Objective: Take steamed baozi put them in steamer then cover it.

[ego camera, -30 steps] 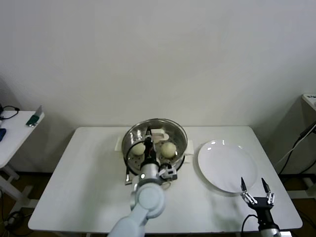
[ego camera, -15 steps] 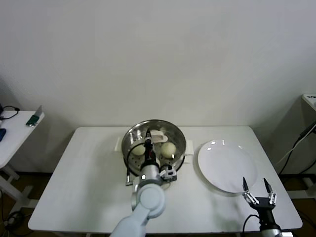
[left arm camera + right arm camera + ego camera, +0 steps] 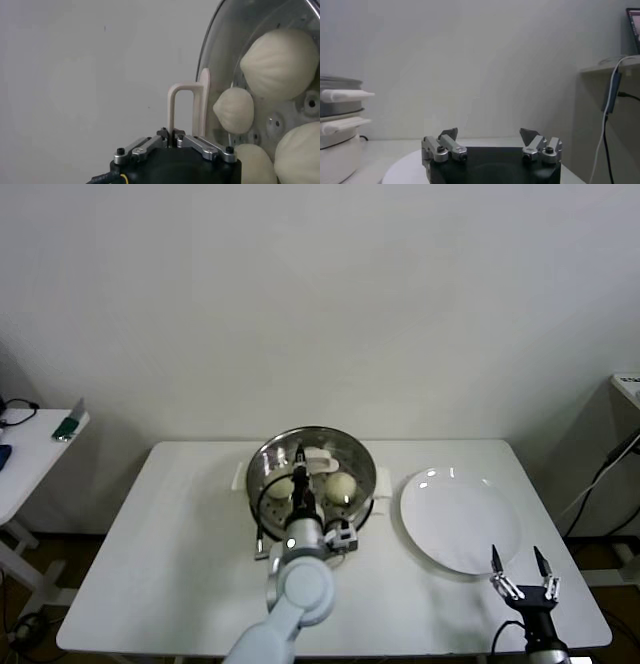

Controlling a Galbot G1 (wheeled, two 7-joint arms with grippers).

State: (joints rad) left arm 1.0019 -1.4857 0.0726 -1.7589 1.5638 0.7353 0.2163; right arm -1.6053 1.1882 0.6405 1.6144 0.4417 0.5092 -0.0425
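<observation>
Four steamed baozi (image 3: 280, 62) just beyond left gripper (image 3: 174, 136), fingers pinching lid handle (image 3: 187, 107). Lid sits level on steamer (image 3: 355, 452). Right gripper (image 3: 489, 133) idle, fingers spread.

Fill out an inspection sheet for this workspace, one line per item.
Surface: white table.
Job's things: steamer at the table's back centre; four baozi on its perforated tray in the left wrist view.
Lid: held by its handle on the steamer, level.
Clutter: white plate, bare, to the steamer's right.
Grippers: left gripper shut on the lid's handle; right gripper open, idle near the front right corner.
Cables: dark cable at the left wrist; another far right.
Surroundings: plain wall; side table on the left.
</observation>
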